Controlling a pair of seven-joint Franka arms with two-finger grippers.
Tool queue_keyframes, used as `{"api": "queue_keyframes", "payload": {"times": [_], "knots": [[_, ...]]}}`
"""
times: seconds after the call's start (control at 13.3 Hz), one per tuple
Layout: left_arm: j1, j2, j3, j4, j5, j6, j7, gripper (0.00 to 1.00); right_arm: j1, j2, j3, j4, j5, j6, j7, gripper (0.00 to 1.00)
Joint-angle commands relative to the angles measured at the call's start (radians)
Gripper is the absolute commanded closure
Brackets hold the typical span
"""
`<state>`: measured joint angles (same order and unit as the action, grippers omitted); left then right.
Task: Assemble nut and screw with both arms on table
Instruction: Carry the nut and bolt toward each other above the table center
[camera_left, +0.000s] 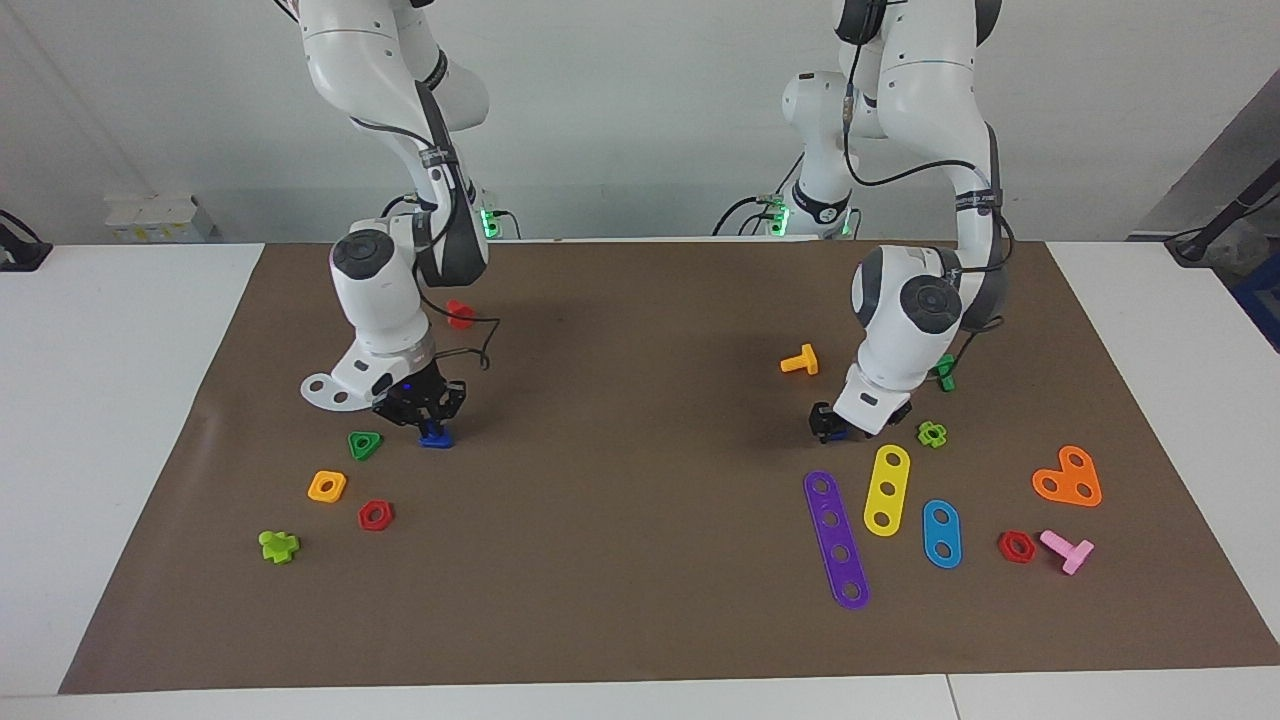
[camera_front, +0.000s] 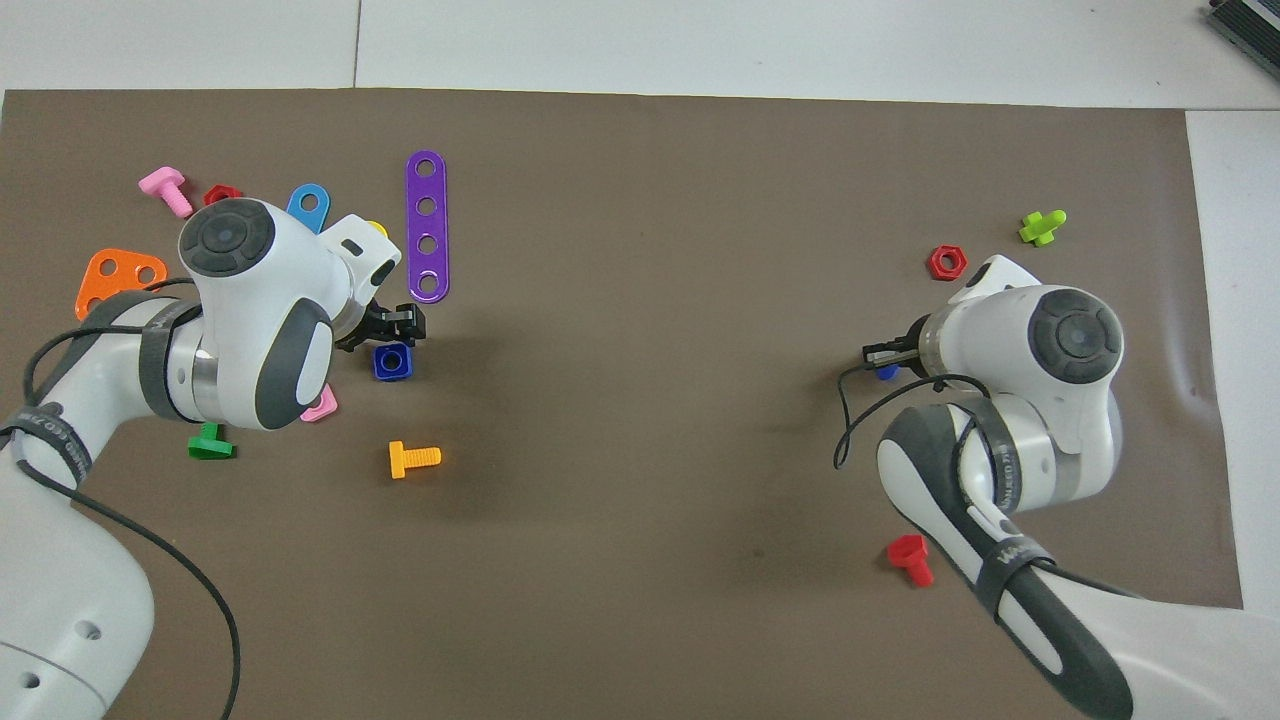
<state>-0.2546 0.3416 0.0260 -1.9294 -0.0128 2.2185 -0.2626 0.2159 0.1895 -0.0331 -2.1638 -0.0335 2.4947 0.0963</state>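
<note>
The right gripper (camera_left: 432, 418) sat low on the brown mat (camera_left: 640, 600) of the table (camera_left: 100, 400), fingers closed about the dark-blue screw (camera_left: 436, 436), beside a green triangular nut (camera_left: 365, 444). The left gripper (camera_left: 824, 424) was down at the nut (camera_left: 838, 432), mostly hidden by the wrist; its fingers were still open, not yet gripping it.

From overhead, the left gripper (camera_front: 400, 322) stood just over the nut (camera_front: 392, 361). The right gripper (camera_front: 882, 353) hid most of the screw (camera_front: 886, 372). Strap lettering on both arms was unreadable.
</note>
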Motion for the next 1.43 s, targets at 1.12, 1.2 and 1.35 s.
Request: {"api": "queue_keyframes", "payload": {"times": [1.12,1.2,1.35], "knots": [[-0.064,0.022,0.008,0.108,-0.044,-0.011,-0.171,1.00,0.344,0.243,0.002,0.371,-0.055,-0.136,0.640,0.01],[-0.093,0.033,0.008,0.147,-0.077,-0.016,-0.175,1.00,0.341,0.231,0.001,0.365,-0.055,-0.140,0.637,0.00],[-0.162,0.042,0.009,0.168,-0.118,-0.001,-0.261,1.00,0.310,0.171,-0.001,0.355,-0.054,-0.175,0.625,0.00]]}}
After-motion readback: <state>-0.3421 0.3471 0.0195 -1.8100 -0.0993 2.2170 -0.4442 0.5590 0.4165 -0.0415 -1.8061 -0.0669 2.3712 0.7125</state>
